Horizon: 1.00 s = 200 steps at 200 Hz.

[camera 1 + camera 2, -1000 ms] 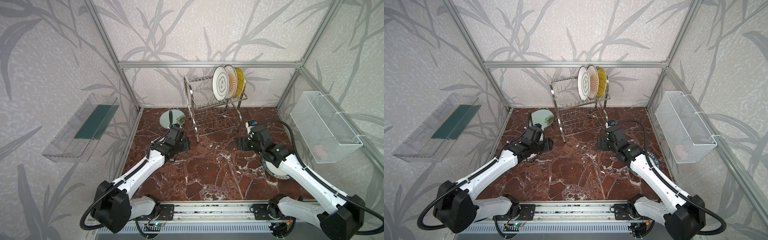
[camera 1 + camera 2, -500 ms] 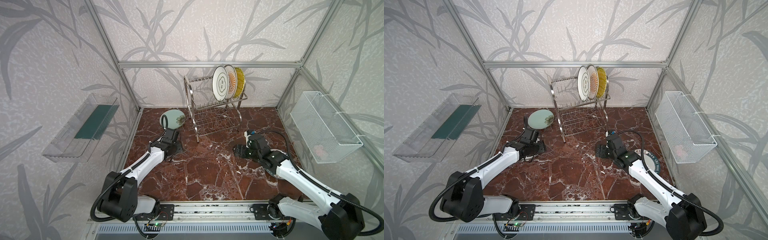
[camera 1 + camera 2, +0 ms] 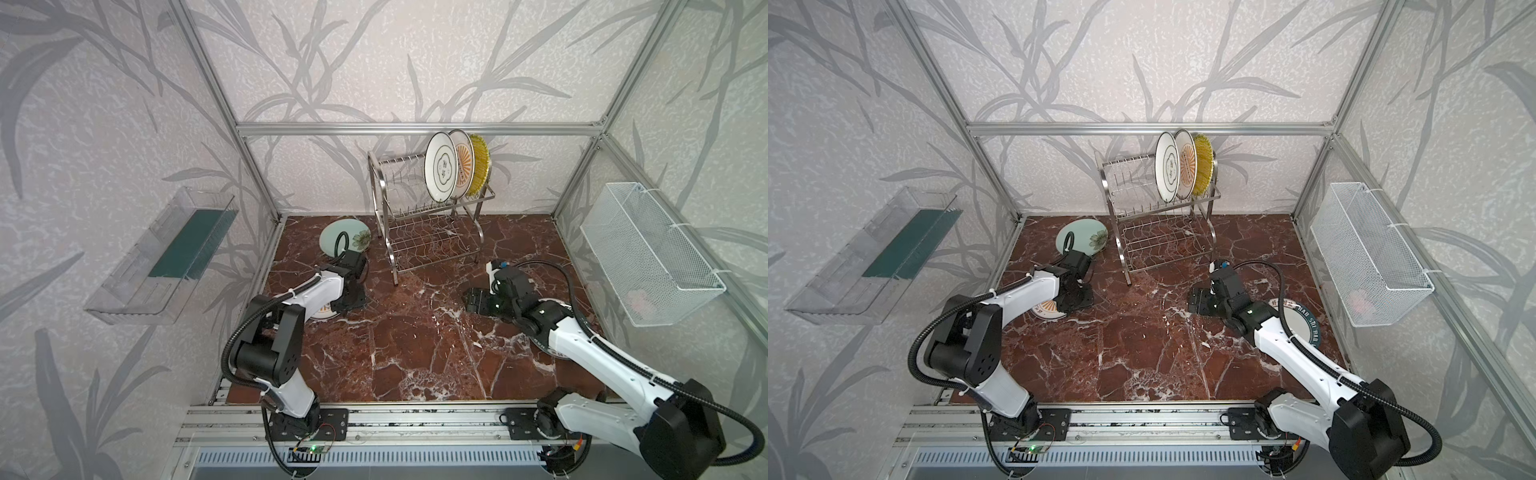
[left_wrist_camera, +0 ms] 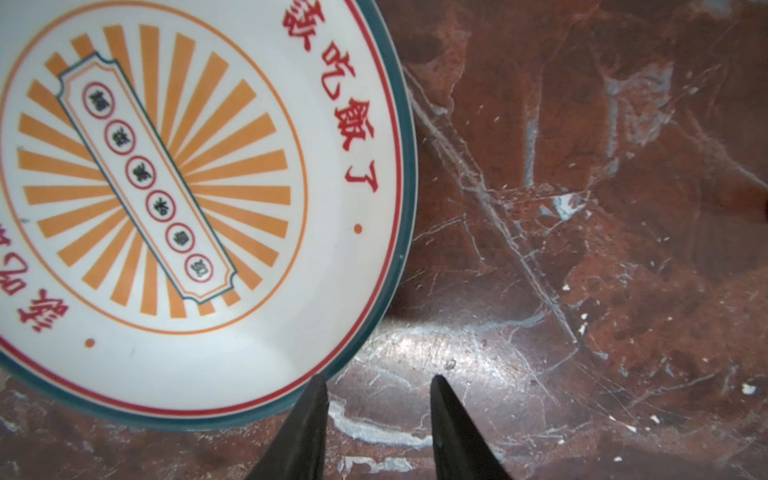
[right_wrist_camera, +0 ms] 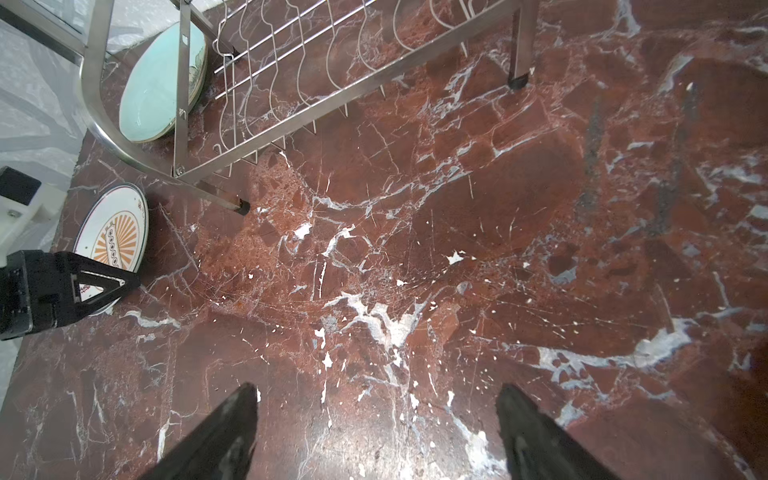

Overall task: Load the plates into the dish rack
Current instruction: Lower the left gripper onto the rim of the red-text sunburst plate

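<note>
Got three plates point(image 3: 440, 172) in the rack point(image 3: 428, 243), with three more to load from near the narrowly spread left gripper point(image 4: 378, 395) and wide-spread right gripper point(image 5: 376, 399), both empty.

Open marble floor point(image 3: 415, 340) centre; dish rack point(image 3: 428, 245) behind

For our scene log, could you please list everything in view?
dish rack: one, steel, back centre
racked plates: three, quatrefoil white, sunburst orange, ribbed yellow, top tier
mint plate: one, pale green, left of rack
sunburst plate: one, white-orange, flat by left fingers
teal-rimmed plate: one, white, under right arm
clear tray: one, transparent, left wall
mesh basket: one, white, right wall
left fingers: two, black, open at sunburst plate's rim
right fingers: two, black, open
</note>
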Each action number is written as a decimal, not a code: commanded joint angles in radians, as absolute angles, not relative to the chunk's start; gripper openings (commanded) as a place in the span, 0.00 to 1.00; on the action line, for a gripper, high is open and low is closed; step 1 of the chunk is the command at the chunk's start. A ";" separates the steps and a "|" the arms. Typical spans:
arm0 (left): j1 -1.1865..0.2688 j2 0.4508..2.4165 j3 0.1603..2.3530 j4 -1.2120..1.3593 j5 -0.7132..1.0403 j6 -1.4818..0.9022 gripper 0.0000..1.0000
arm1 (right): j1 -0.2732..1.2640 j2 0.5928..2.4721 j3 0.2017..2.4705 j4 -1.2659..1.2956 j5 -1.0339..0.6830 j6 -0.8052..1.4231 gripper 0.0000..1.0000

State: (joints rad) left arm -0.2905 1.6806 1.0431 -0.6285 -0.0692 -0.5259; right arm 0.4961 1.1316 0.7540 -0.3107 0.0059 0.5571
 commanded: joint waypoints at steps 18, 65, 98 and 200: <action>-0.286 1.710 1.098 -0.688 -0.152 -0.496 0.39 | 0.494 1.135 0.747 -0.301 0.015 0.561 0.89; -0.286 1.760 1.132 -0.700 -0.189 -0.461 0.34 | 0.493 1.154 0.753 -0.295 0.015 0.560 0.88; -0.286 1.796 1.156 -0.702 -0.201 -0.435 0.31 | 0.493 1.157 0.757 -0.297 0.018 0.557 0.88; -0.304 1.845 1.191 -0.711 -0.155 -0.408 0.19 | 0.492 1.141 0.755 -0.311 0.031 0.557 0.88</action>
